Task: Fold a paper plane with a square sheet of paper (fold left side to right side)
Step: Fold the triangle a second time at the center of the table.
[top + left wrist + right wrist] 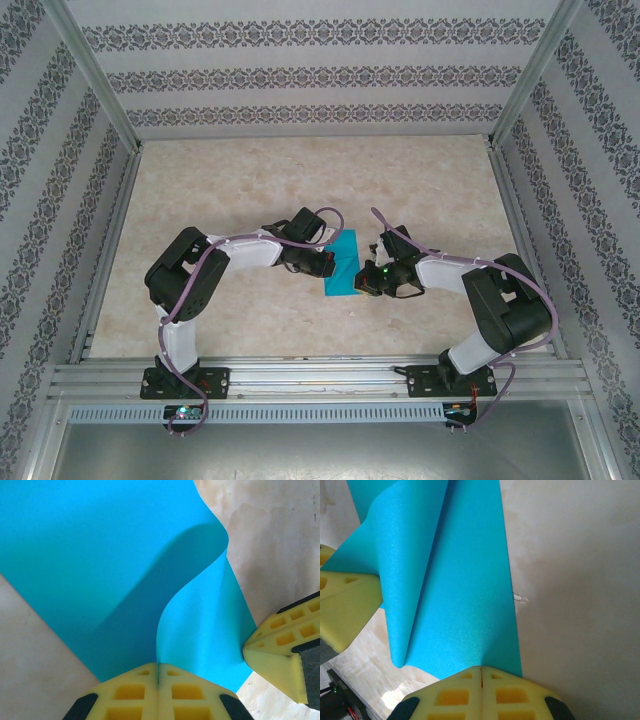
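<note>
At the left of the marbled tabletop, seen from above, the left arm reaches inward from its base and bends toward the middle, bringing the left gripper to the left edge of the square sheet of paper. From its own wrist camera, that gripper's yellow pads are pressed flat together with no gap, and a raised flap of the turquoise sheet runs straight down into the seam between them, so the jaws are clenched on the paper. The flap stands up off the table and bows over in a soft curve, casting a shadow on the flat part of the sheet beneath it, which lies on the tabletop. From above, the sheet shows as a narrow slanted strip in the middle of the table, between the two grippers and touching both. On its right edge sits the right gripper, well inward of the right arm's base. From the right wrist camera, its pads are likewise closed tight, with the near edge of the sheet caught at their seam, and the lifted flap rises at the left of that view, next to a yellow finger of the left gripper.
</note>
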